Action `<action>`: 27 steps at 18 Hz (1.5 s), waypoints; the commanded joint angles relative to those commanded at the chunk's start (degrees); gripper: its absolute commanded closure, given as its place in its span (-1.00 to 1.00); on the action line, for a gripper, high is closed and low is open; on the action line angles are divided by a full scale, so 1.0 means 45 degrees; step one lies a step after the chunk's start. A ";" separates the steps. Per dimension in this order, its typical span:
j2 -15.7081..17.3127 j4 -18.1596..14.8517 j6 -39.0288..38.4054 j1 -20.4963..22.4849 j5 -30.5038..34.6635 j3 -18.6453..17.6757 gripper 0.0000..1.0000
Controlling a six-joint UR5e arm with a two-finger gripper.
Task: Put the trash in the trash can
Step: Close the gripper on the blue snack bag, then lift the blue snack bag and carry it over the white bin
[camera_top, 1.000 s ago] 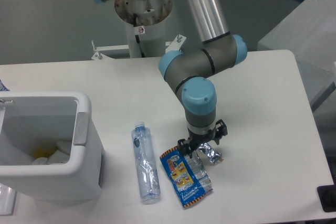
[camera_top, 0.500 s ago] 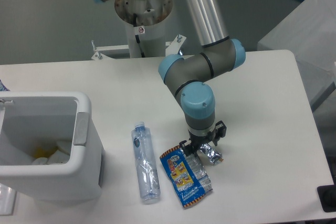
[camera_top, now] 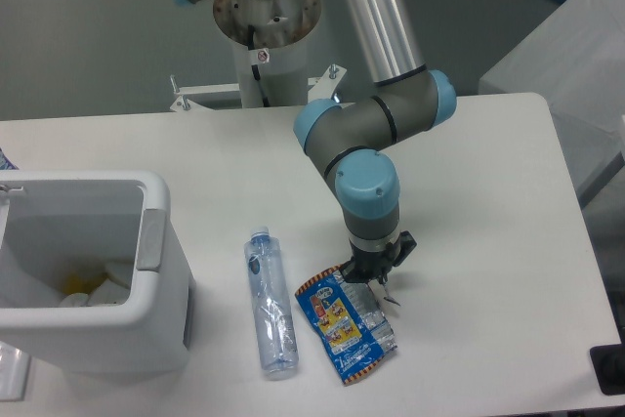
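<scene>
1. A fixed camera looks down at a white table [camera_top: 469, 163]; a grey robot arm [camera_top: 376, 114] with light blue joints reaches from its base at the back down to the front middle of the table.
2. The gripper [camera_top: 371, 283] points straight down, right at the upper right corner of the blue snack bag [camera_top: 344, 324]; its fingertips are low over the table and largely hidden by the wrist, so whether they are apart, together or clamped on something cannot be told.
3. The blue snack bag lies flat with yellow-orange print on its face and a silvery flap along its right edge; it is tilted, its top corner toward the gripper.
4. A tiny silvery sliver [camera_top: 387, 297] shows just right of the gripper tips; the rest of the foil wad is hidden under the gripper.
5. The clear plastic bottle [camera_top: 269, 305] lies on its side just left of the bag, cap toward the back; the two do not touch.
6. The white trash can [camera_top: 156, 290] stands at the left front of the table, well apart from the gripper; a grey tab sits on its right rim; pale and yellowish items lie inside.
</scene>
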 joint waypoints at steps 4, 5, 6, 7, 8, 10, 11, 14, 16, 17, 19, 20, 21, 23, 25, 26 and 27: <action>0.1599 -0.0020 -0.0039 0.0936 -0.3430 0.0761 0.99; 0.1931 -0.0020 -0.0078 0.1228 -0.4388 0.0976 0.99; 0.2224 -0.0020 -0.0059 0.1444 -0.5132 0.1036 0.99; 0.2517 -0.0020 -0.0059 0.1485 -0.5526 0.1114 0.99; 0.2733 -0.0020 -0.0078 0.1504 -0.5704 0.1308 0.99; 0.2968 -0.0020 -0.0564 0.1330 -0.5978 0.1874 0.99; 0.3182 -0.0020 -0.0702 0.1252 -0.6328 0.2050 0.99; 0.3827 -0.0020 -0.0626 0.1076 -0.7890 0.2325 0.99; 0.4101 0.0019 -0.0315 0.0648 -0.8419 0.2345 0.99; 0.4121 0.0020 0.0306 0.0394 -0.8518 0.2345 0.99; 0.4160 0.0000 0.0898 -0.0308 -0.8519 0.2442 0.99; 0.4257 0.0000 0.0956 -0.0563 -0.8519 0.2462 0.99; 0.4471 0.0019 0.0976 -0.0759 -0.8538 0.2482 0.99; 0.4804 0.0020 0.0938 -0.1072 -0.8615 0.2598 0.98; 0.5174 0.0020 0.0937 -0.1423 -0.8908 0.2677 0.98; 0.5447 0.0020 0.0918 -0.1560 -0.8948 0.2658 0.98; 0.5798 0.0039 0.0899 -0.1620 -0.8929 0.2638 0.98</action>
